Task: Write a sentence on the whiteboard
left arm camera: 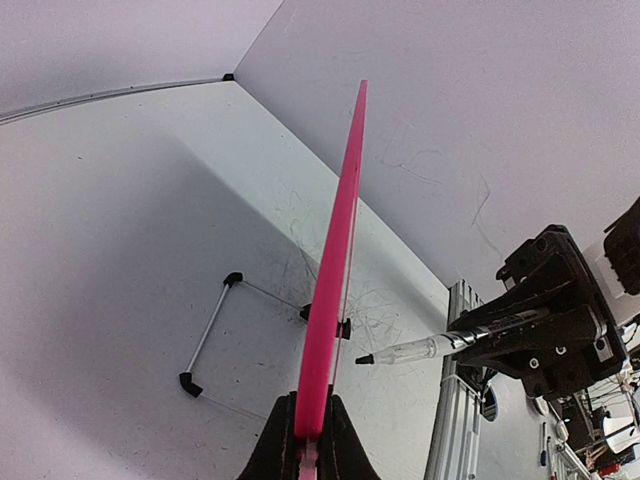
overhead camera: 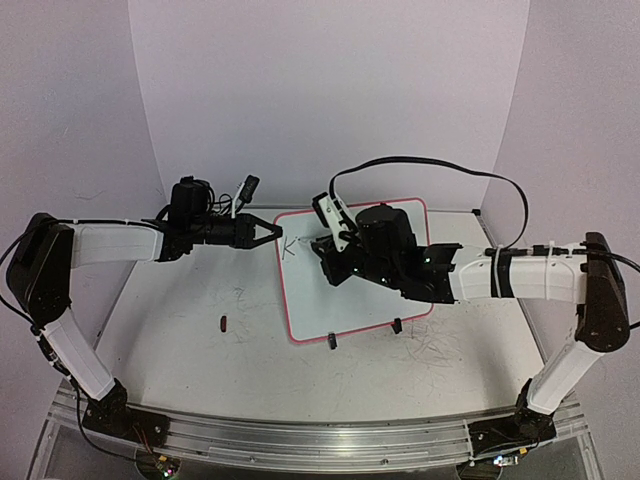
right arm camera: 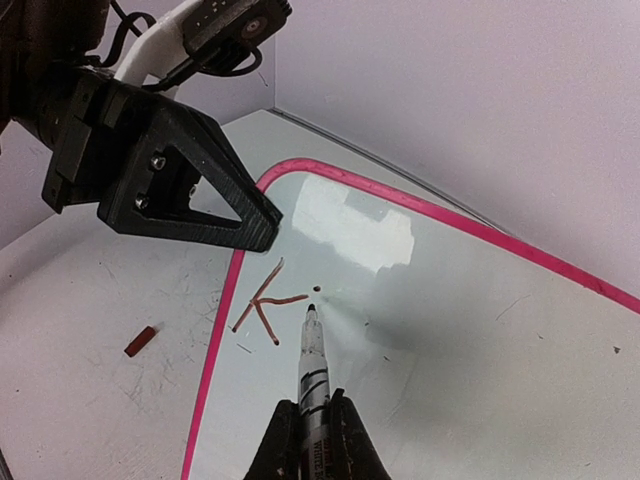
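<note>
Left jaws are shut on the left edge of the whiteboard (overhead camera: 340,295), pinching its pink frame, while the right jaws are closed around the barrel of a marker (right arm camera: 312,365) whose tip points away from the wrist. The scuffed white bench (overhead camera: 180,330) carries the whiteboard at its middle, toward the far wall and turned slightly askew. The left arm (overhead camera: 110,243) reaches in from the left side and the right arm (overhead camera: 520,272) from the right, and the two meet at the board's upper left corner. A black cable (overhead camera: 440,162) loops above the right arm. Seen from the left wrist, the frame appears edge-on, running straight out from between the left jaws, with the marker pointing at the board's face from the right. The marker's dark tip is at the upper left part of the writing surface; whether it touches the surface cannot be told. Two black clip feet (overhead camera: 332,341) sit on the board's near edge. The sentence (right arm camera: 262,305) amounts to one capital K in reddish-brown strokes, just inside the left frame and just left of the marker tip. A small reddish-brown piece (overhead camera: 223,322) lies on the bench, left of the board and apart from it. A tiny dot (right arm camera: 316,290) of ink sits just beyond the tip
</note>
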Robot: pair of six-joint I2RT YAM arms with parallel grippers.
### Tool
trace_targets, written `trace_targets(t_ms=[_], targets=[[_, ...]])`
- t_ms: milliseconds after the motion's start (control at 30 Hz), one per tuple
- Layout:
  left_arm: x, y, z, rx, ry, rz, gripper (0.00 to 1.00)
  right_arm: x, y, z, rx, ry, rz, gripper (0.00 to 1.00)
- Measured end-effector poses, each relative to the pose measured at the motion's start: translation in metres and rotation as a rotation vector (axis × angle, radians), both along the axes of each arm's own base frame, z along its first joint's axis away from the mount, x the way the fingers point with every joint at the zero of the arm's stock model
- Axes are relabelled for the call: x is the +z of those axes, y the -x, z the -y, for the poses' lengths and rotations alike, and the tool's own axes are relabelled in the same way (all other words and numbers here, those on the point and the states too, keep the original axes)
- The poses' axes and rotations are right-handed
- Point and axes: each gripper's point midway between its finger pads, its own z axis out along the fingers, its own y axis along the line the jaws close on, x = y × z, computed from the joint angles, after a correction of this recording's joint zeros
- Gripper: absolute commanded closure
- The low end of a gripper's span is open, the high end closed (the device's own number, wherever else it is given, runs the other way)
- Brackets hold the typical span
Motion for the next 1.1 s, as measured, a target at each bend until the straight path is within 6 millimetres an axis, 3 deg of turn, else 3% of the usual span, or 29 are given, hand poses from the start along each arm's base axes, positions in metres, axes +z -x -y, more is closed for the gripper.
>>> trace_targets(t_ms=[1100], targets=[[0.0,0.0,0.0,0.0,0.0,0.001,1.0,-0.011,-0.006,-0.002,-0.022,0.022,-0.003,1.0]])
